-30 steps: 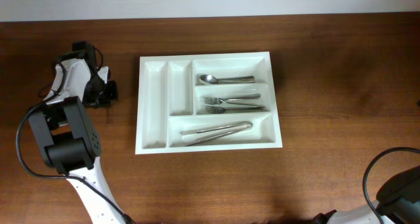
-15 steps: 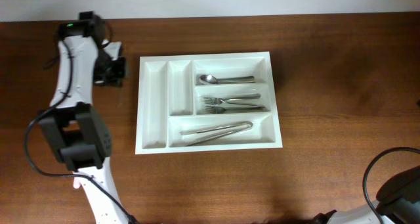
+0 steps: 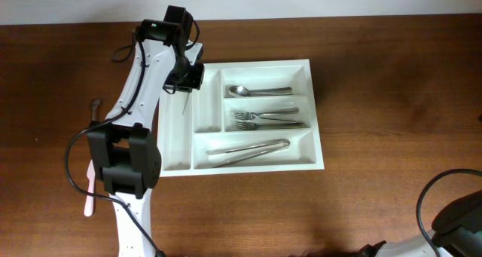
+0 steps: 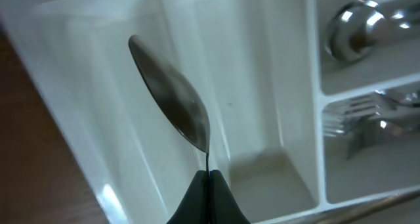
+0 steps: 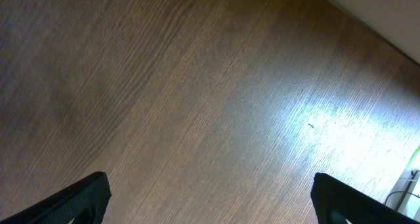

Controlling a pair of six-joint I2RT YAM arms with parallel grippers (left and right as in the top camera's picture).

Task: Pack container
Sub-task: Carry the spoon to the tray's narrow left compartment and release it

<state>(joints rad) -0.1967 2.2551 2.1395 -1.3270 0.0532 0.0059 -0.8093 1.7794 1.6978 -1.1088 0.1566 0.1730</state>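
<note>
The left gripper [image 3: 184,82], closed on a slim metal utensil [image 4: 172,96] above the narrow upright slots [image 3: 178,136] of the container [image 3: 241,169] near the bench's [image 3: 376,136] back edge, should align it lengthwise with one slot and lower before letting go; the right gripper [image 5: 210,204] hangs wide open, well apart.

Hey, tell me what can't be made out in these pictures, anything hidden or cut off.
Left wrist view: the handle of the held spoon disappears inside the shut left gripper.
Overhead: the left arm covers part of the pink item; its kind is unclear.
Right wrist view: the right gripper shows only fingertips at the bottom edge; overhead cuts it off.
</note>
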